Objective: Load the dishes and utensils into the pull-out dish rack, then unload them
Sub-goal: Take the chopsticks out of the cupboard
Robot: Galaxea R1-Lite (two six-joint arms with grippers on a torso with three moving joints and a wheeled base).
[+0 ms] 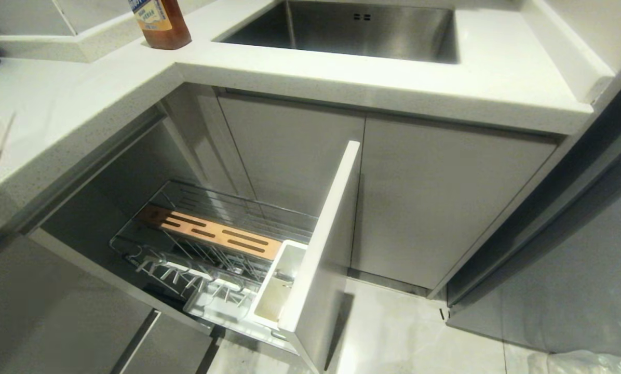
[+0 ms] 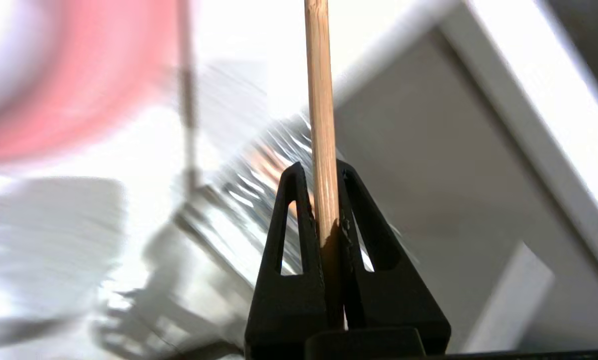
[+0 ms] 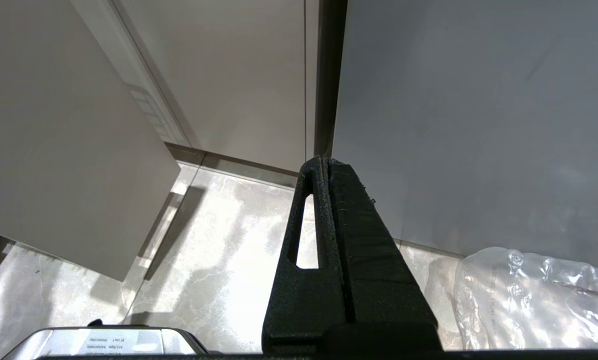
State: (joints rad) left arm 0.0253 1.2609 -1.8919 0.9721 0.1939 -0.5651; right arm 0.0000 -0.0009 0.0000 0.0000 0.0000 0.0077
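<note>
Under-counter pull-out dish rack (image 1: 222, 249), chopstick (image 2: 320, 100) in left pincer (image 2: 319, 172)

A kitchen: steel sink (image 1: 352, 28) in pale countertop (image 1: 497, 67) over cabinets (image 1: 445, 208)

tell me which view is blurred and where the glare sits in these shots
Left wrist view: background smeared by motion, the pink plate a soft streak, only the chopstick and left gripper sharp. Right wrist view: crisp, with a blown-out glare on the floor tiles beside the right gripper. Head view: sharp, evenly lit, pull-out dish rack partly shadowed under the counter.
</note>
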